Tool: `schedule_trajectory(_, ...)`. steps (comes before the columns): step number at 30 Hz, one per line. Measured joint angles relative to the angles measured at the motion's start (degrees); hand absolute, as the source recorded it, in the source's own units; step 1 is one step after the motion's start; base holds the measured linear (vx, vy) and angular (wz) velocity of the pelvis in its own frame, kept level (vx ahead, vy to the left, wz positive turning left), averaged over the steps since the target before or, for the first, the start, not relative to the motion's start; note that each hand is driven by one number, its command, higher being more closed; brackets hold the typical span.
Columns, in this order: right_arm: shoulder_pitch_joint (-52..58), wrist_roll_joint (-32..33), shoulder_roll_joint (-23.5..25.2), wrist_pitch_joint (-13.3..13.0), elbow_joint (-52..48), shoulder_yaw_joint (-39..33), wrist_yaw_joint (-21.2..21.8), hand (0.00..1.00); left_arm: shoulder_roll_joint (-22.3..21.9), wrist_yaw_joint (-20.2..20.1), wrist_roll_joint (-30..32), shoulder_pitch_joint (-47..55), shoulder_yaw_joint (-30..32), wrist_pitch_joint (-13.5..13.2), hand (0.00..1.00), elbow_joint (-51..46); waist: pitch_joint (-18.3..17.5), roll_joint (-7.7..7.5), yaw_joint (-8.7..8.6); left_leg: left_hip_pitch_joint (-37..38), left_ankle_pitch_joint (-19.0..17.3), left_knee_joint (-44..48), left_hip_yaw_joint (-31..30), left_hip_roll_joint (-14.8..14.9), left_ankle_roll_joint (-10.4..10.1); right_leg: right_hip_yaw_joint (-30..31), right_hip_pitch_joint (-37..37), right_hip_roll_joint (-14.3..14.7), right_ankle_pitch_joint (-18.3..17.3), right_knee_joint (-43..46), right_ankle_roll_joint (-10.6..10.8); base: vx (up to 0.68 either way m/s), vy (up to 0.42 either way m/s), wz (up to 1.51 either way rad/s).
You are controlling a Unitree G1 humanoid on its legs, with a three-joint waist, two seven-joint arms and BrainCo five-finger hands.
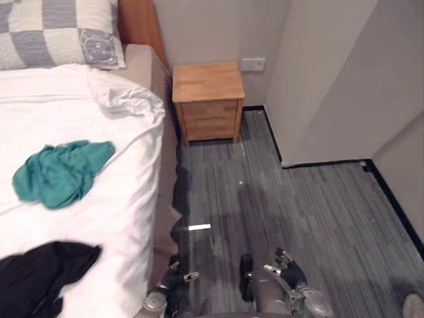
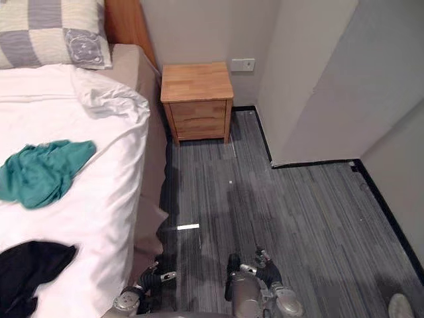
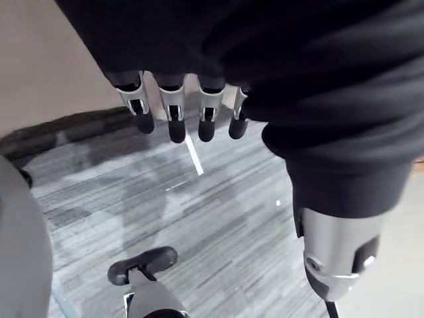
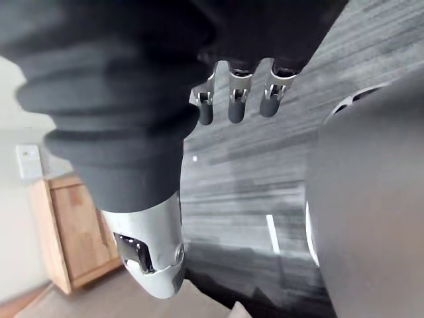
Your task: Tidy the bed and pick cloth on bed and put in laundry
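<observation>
Left hand [image 3: 173,112]: high over the grey striped floor [image 1: 298,218], just beside the bed's edge; fingers loosely straight, holding nothing.
Right hand [image 4: 237,99]: high over the floor near the left hand; fingers relaxed, empty.
Teal crumpled cloth [image 1: 61,173]: lying on the white-sheeted bed [image 1: 99,218], well apart from both hands.
Black crumpled cloth [image 1: 40,275]: on the near part of the bed, closer to the left hand, untouched.
Grey-and-cream checked pillow [image 1: 56,30]: at the head of the bed.
Light wooden nightstand [image 1: 207,99]: against the wall beside the bed head, to the left of a white wall socket [image 1: 253,64].
</observation>
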Motion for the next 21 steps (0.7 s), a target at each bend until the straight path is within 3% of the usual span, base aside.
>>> schedule_trajectory(2,-0.13,-0.52,-0.39,1.0,0.19,0.5,-0.61,0.0,-0.72,-0.04,0.01,0.25,0.19,-0.08,0.0,-0.03,-0.26,0.47,0.14,-2.44,1.25,8.41,-0.09,1.54,-0.82,-0.38,2.01,1.33,-2.33,-0.07,-0.54,0.3,-0.195,-0.02)
schedule_trajectory(3,-0.3,-0.51,-0.8,2.03,0.45,1.08,-0.6,0.0,-1.7,-0.12,-0.2,0.98,2.41,-0.12,0.0,-0.33,-0.27,0.98,0.6,-6.74,3.5,19.22,-1.59,3.12,-1.25,-0.46,4.4,3.03,-3.29,-1.63,-1.51,0.32,-0.15,-0.15)
schedule_trajectory(4,-0.36,-0.54,-1.75,2.98,0.82,3.13,-0.35,0.0,-2.82,0.05,-0.37,1.36,6.05,-0.67,0.0,-1.34,0.16,2.31,1.02,-15.42,14.11,37.82,-6.37,4.95,0.09,-0.04,9.75,6.13,-3.57,-5.79,-2.32,0.46,-0.172,-0.2)
schedule_trajectory(5,-0.6,-0.6,-1.96,3.32,1.31,4.08,-0.13,0.0,-2.74,0.02,-0.76,1.46,6.08,-0.93,0.0,-1.66,0.46,2.38,1.52,-18.21,14.0,43.57,-7.48,5.09,0.14,0.19,11.64,7.0,-3.73,-6.97,-3.07,0.47,-0.093,-0.2)
schedule_trajectory(6,-1.13,-0.75,-2.43,3.93,2.2,5.05,0.43,0.0,-2.52,0.03,-1.3,1.48,6.11,-1.03,0.0,-2.52,0.83,2.72,2.03,-21.85,12.0,50.5,-7.83,4.69,1.9,0.64,14.88,7.68,-4.15,-8.39,-3.76,0.39,-0.041,-0.22)
schedule_trajectory(7,-1.5,-1.76,-2.5,4.08,2.89,4.98,0.65,0.0,-2.49,0.01,-1.36,1.46,6.58,-1.46,0.0,-3.26,1.33,2.14,2.55,-24.62,8.6,52.15,-5.53,3.54,3.01,1.41,18.66,7.62,-4.1,-10.48,-3.6,0.46,-0.04,-0.31)
schedule_trajectory(9,-1.37,-3.4,-2.31,3.94,3.24,5.02,0.71,0.0,-2.57,0.0,-1.31,1.56,6.62,-2.81,0.0,-3.72,1.21,1.47,3.23,-25.45,4.75,41.19,1.33,1.23,3.18,2.31,23.11,6.07,-4.24,-13.37,-2.88,0.39,-0.004,-0.25)
schedule_trajectory(10,-1.37,-4.3,-2.17,3.79,3.22,5.02,0.71,0.0,-2.78,0.03,-1.36,1.49,6.55,-4.01,0.0,-4.05,1.05,1.1,3.8,-25.98,3.83,26.94,7.63,-1.69,3.43,2.16,24.72,4.27,-4.77,-15.29,-1.9,0.34,0.065,-0.05)
schedule_trajectory(11,-1.35,-4.68,-2.02,3.78,3.22,5.0,0.71,0.0,-2.79,0.14,-1.56,1.5,6.48,-4.36,0.0,-4.12,1.0,0.86,3.91,-25.89,4.32,21.05,10.57,-2.72,3.28,1.71,25.3,3.53,-4.84,-15.96,-1.52,0.54,0.11,0.24)
schedule_trajectory(12,-1.24,-5.16,-1.53,3.76,3.19,4.8,0.66,0.0,-2.85,0.5,-2.49,1.4,6.17,-4.76,0.0,-4.08,0.9,0.57,3.82,-25.85,6.43,9.76,18.25,-4.24,4.6,-0.35,26.59,2.24,-5.5,-17.14,-0.14,0.5,0.109,0.43)
schedule_trajectory(14,-0.89,-5.19,-0.19,3.76,3.05,3.07,0.45,0.0,-2.55,1.28,-2.62,1.03,5.74,-4.89,0.0,-4.09,0.66,-1.08,3.66,-23.82,8.67,6.23,27.38,-5.82,9.61,-4.53,27.78,-0.19,-6.32,-17.41,1.31,0.56,0.116,1.02)
schedule_trajectory(15,-0.28,-5.23,0.49,3.76,2.56,2.78,0.38,0.0,-2.49,1.39,-2.6,0.95,5.79,-4.92,0.0,-4.31,0.67,-1.58,3.52,-23.95,7.78,8.45,30.46,-5.38,13.46,-7.73,29.5,-0.34,-5.67,-18.18,2.55,0.49,0.099,1.22)
schedule_trajectory(17,-0.43,-5.23,0.7,3.8,2.3,2.85,0.33,0.0,-2.4,1.74,-2.59,0.95,6.13,-4.6,0.0,-4.74,0.33,-2.07,4.44,-23.32,3.89,11.2,31.33,-4.96,16.34,-9.34,31.21,-0.27,-5.9,-16.22,3.7,0.49,0.123,0.86)
schedule_trajectory(18,-1.34,-5.09,0.38,3.92,2.36,2.77,0.35,0.0,-2.08,2.68,-2.43,1.16,6.11,-3.67,0.0,-4.68,-0.05,-2.11,4.59,-21.65,0.69,11.35,30.72,-5.22,16.0,-10.5,28.95,-1.76,-7.96,-6.63,7.06,0.43,0.154,0.63)
schedule_trajectory(19,-1.86,-4.97,0.21,3.92,2.5,2.76,0.37,0.0,-2.07,2.71,-2.29,1.25,6.06,-3.26,0.0,-4.54,-0.12,-1.99,4.56,-20.8,-0.27,10.82,29.94,-5.42,15.29,-11.04,27.15,-2.76,-8.49,-0.35,7.91,0.42,0.185,0.59)
schedule_trajectory(20,-2.59,-4.79,0.15,3.87,2.52,2.73,0.47,0.0,-1.97,2.72,-2.18,1.15,5.95,-2.9,0.0,-3.96,-0.19,-2.8,4.16,-18.35,-1.04,8.6,28.04,-7.22,14.82,-11.33,20.18,-6.78,-7.36,17.3,7.81,0.43,0.155,0.84)
schedule_trajectory(21,-2.34,-3.93,0.02,3.8,2.58,2.63,0.55,0.0,-1.28,2.69,-2.16,1.15,5.58,-2.47,0.0,-3.26,-0.24,-3.5,3.58,-15.04,-1.05,6.09,24.65,-9.5,14.83,-10.45,14.97,-10.21,-8.4,30.42,6.99,0.45,0.116,1.0)
